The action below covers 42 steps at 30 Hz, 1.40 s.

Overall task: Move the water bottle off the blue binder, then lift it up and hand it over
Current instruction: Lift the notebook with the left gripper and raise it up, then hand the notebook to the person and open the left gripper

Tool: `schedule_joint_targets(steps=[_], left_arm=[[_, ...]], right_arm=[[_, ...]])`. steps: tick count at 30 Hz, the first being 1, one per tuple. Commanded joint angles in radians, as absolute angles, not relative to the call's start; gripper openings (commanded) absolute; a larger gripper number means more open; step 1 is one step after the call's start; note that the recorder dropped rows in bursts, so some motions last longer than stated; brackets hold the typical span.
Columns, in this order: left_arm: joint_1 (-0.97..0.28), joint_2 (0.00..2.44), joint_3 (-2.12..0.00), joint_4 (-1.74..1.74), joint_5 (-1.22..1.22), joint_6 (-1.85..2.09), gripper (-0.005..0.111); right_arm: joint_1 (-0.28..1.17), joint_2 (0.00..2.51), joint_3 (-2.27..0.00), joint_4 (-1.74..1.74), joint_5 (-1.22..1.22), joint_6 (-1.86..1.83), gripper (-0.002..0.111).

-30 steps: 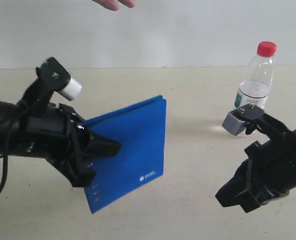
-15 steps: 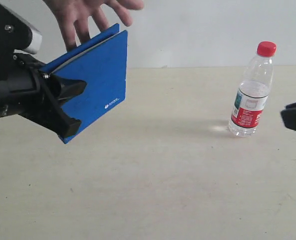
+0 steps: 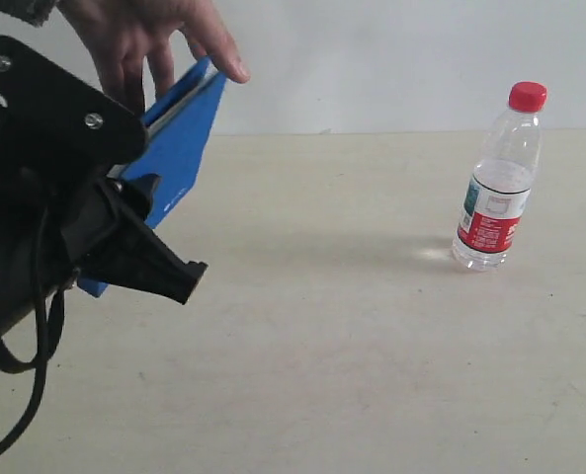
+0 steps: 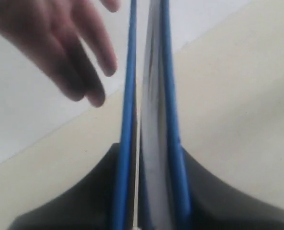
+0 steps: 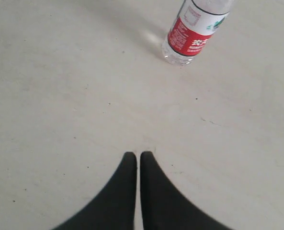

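Outside the exterior view, right claw [image 5: 134, 156] sits clenched empty; left claw [image 4: 149, 146] grasps blue binder [image 3: 179, 148].

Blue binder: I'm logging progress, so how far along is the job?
Done: the water bottle stands upright on the table, off the blue binder. In hand: the left gripper holds the binder raised toward a person's hand, which reaches its top edge; a firm hold isn't clear. Left: the person taking it and the gripper letting go. The right gripper is shut and empty.
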<state>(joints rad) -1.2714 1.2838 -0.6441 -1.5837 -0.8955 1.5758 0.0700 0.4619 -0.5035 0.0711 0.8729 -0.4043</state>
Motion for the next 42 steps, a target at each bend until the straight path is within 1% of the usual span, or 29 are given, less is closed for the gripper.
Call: schedule_joint_targets(steps=[1, 4, 6, 8, 20, 21, 22, 24, 27, 28, 29, 30, 32, 38, 40, 41, 42], left_arm=[[-1.404, 1.270, -0.655, -1.521, -1.202, 1.373, 0.005], [-1.417, 1.270, -0.665, -1.534, -1.203, 1.312, 0.005], [-1.417, 1.270, -0.665, -1.402, -1.221, 1.298, 0.005], [-1.417, 1.270, -0.694, -1.358, -1.221, 1.309, 0.005], [-1.417, 1.270, -0.711, -1.402, -1.221, 1.343, 0.005], [-1.417, 1.270, -0.711, -1.409, -1.214, 1.343, 0.007], [-1.417, 1.270, -0.711, -1.414, -1.200, 1.347, 0.010], [-1.417, 1.270, -0.711, -1.441, -1.163, 1.353, 0.022], [-1.417, 1.270, -0.711, -1.477, -1.124, 1.353, 0.049], [-1.417, 1.270, -0.711, -1.486, -1.118, 1.353, 0.054], [-1.417, 1.270, -0.711, -1.492, -1.107, 1.353, 0.065], [-1.417, 1.270, -0.711, -1.497, -1.087, 1.353, 0.071], [-1.417, 1.270, -0.711, -1.518, -1.015, 1.369, 0.077], [-1.417, 1.275, -0.708, -1.500, -0.574, 1.431, 0.075], [-1.417, 1.294, -0.708, -1.467, -0.454, 1.429, 0.068], [-1.417, 1.302, -0.706, -1.453, -0.417, 1.431, 0.062], [-1.420, 1.312, -0.706, -1.437, -0.340, 1.431, 0.053]], right_arm=[[0.069, 0.463, -0.500, 0.035, 0.866, -0.368, 0.000], [0.069, 0.463, -0.500, 0.035, 0.875, -0.368, 0.000], [0.069, 0.463, -0.500, 0.035, 0.895, -0.365, 0.000], [0.069, 0.463, -0.500, 0.035, 0.911, -0.365, 0.000], [0.069, 0.463, -0.500, 0.035, 0.910, -0.353, 0.000], [0.069, 0.463, -0.500, 0.035, 0.900, -0.319, 0.000], [0.069, 0.458, -0.500, 0.035, 0.892, -0.307, 0.000], [0.069, 0.438, -0.500, 0.035, 0.847, -0.289, 0.000], [0.069, 0.385, -0.504, 0.030, 0.749, -0.259, 0.000], [0.069, 0.364, -0.509, 0.027, 0.731, -0.251, 0.000], [0.069, 0.337, -0.519, 0.012, 0.719, -0.232, 0.000], [0.069, 0.307, -0.535, -0.006, 0.721, -0.202, 0.000], [0.069, 0.247, -0.570, -0.053, 0.753, -0.132, 0.000], [0.069, 0.000, -0.642, -0.223, 1.001, 0.061, 0.000], [0.069, 0.000, -0.644, -0.236, 1.089, 0.097, 0.000], [0.071, 0.000, -0.649, -0.245, 1.167, 0.099, 0.000], [0.071, 0.000, -0.649, -0.241, 1.208, 0.097, 0.000]])
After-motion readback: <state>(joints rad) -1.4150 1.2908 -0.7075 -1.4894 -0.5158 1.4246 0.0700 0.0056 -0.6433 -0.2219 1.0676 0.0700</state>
